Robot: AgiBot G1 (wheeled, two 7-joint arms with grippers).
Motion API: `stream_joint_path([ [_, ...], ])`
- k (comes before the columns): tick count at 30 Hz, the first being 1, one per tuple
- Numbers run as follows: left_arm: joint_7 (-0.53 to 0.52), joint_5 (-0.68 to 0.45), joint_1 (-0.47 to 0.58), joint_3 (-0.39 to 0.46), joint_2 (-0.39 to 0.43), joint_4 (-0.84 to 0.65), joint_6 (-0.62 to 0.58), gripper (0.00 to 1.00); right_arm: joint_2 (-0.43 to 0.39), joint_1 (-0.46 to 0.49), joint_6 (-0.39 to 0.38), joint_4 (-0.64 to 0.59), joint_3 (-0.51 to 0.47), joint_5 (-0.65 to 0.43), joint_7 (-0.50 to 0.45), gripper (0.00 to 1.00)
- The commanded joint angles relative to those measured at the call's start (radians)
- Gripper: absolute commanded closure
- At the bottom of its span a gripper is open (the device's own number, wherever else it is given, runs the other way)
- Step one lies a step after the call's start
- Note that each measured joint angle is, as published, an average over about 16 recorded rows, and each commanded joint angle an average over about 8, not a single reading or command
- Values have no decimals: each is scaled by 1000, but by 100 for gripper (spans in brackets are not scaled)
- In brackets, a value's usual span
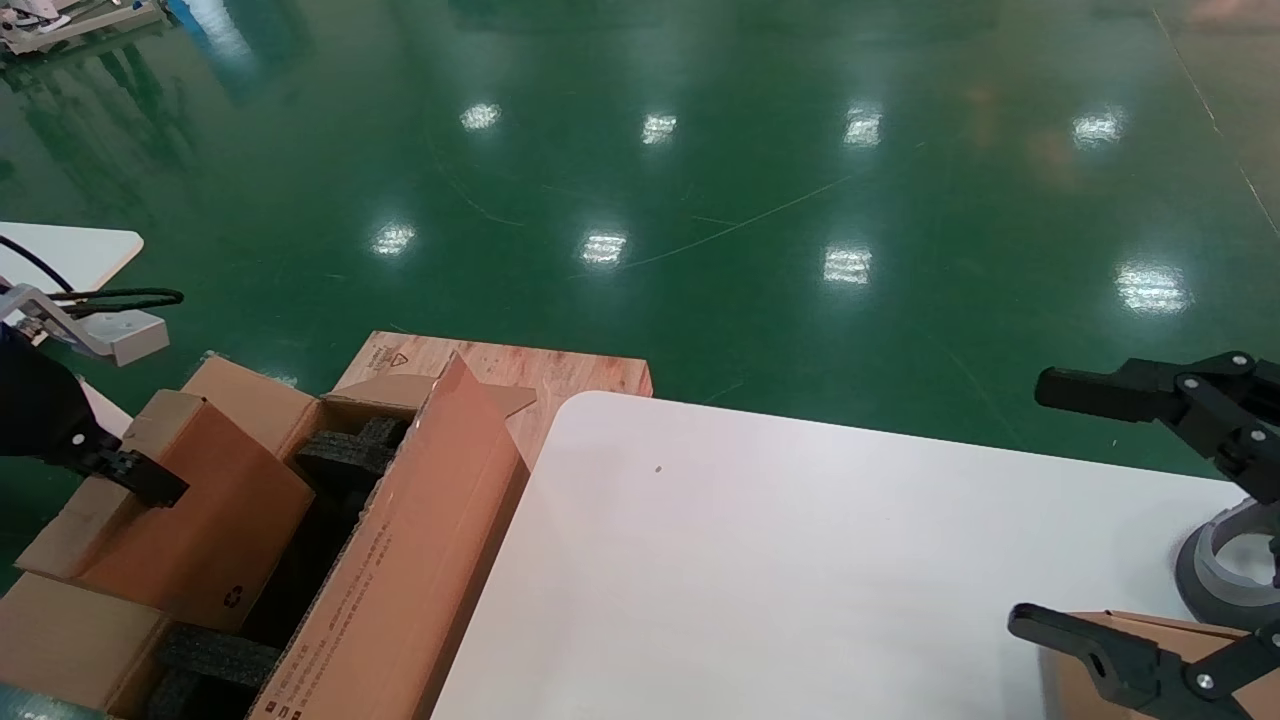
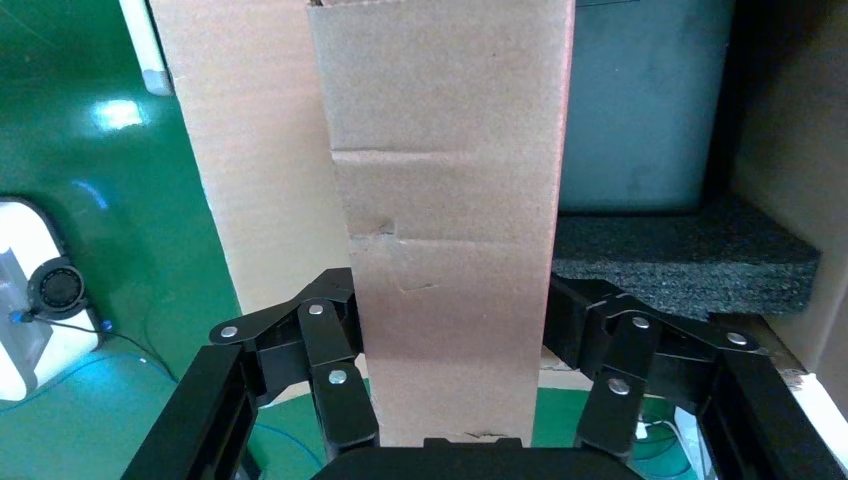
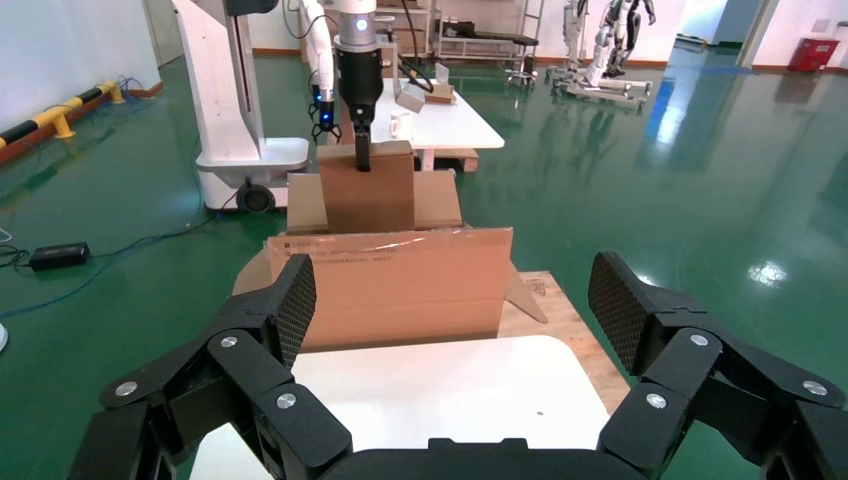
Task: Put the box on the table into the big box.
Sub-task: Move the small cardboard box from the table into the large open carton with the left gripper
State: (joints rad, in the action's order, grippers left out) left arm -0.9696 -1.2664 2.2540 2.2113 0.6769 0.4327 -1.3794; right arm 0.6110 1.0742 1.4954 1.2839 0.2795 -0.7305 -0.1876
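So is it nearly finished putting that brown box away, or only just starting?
Well along. The box is already off the table and held upright by the left gripper, fingers clamped on its top edge, its lower part down inside the big box among the black foam. Left: lower it fully and let go. The right gripper hangs open above the table.

The left gripper [image 2: 455, 350] is matte black, with angular linked fingers [image 2: 335, 385] joined by silver round-head screws. In the head view its wrist carries a pale grey block [image 1: 115, 335] at 9 o'clock, with black cables [image 1: 120, 296] looping over it. The right gripper [image 3: 455, 315] is the same black linkage with silver screws; its finger pads [image 3: 297, 305] are finely dimpled. A grey roll of tape sits at 4 o'clock in the head view.
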Motion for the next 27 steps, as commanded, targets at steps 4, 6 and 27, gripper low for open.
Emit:
stream_joint_path([
  [4, -7, -1, -39, -3, 17, -10, 26, 100, 0, 0, 0, 0, 0, 0, 0, 0],
  [6, -13, -1, -59, -5, 25, -14, 38, 100, 0, 0, 0, 0, 0, 0, 0, 0],
  [27, -107, 4, -240, -20, 97, -55, 104, 100, 0, 0, 0, 0, 0, 0, 0, 0],
])
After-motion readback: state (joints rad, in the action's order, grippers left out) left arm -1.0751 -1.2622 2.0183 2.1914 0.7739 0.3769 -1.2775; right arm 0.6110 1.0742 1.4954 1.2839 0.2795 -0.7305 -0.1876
